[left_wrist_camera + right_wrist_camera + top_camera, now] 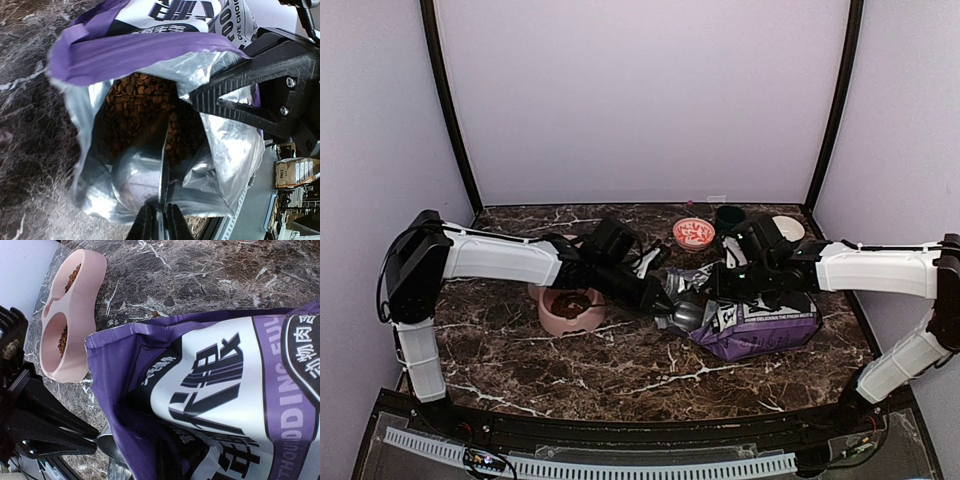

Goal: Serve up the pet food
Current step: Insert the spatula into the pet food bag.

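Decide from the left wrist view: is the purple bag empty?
No: a heap of reddish-brown kibble shows inside the open mouth of the purple bag.

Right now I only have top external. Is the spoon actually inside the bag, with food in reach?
Observer: Yes. The left wrist view shows the spoon bowl inside the open mouth of the bag, with pet food heaped just past it.
Operator: Anything on the spoon?
Observer: None that I can see. Its bowl looks bare and shiny.
Operator: Left grip OK?
Observer: The left gripper is closed on the spoon's handle.
Operator: Bowl status?
Observer: In the right wrist view, the pink double bowl has kibble in both wells, and neither is full.
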Motion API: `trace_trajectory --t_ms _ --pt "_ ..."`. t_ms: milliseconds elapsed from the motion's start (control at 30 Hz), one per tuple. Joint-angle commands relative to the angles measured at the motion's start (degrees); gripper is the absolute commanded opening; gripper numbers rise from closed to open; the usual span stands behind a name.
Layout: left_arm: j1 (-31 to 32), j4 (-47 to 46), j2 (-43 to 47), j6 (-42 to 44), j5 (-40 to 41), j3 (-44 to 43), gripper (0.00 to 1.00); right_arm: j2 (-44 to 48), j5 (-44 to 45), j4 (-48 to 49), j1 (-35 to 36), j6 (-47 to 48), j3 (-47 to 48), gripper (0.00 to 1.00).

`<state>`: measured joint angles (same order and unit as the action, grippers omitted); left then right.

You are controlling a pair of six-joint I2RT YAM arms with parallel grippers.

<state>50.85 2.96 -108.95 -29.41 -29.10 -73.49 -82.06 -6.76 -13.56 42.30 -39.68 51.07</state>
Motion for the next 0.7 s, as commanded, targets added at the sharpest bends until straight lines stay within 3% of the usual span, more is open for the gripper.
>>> trace_trajectory --t_ms 0,367,667 --pt "1.62 0.66 -2.25 1.07 1.43 -3.90 0.00 0.87 1.67 -0.72 0.23 0.01 0.44 0.00" --pt "1.97 -4.73 -6.98 -2.37 -2.72 -2.57 0.00 0.19 0.79 0.20 0.26 -0.14 0.37 0.00" --pt "1.88 -18.50 -10.35 -13.39 -10.97 0.97 0.00 0.35 0.58 0.51 0.19 -0.57 -0.11 0.00"
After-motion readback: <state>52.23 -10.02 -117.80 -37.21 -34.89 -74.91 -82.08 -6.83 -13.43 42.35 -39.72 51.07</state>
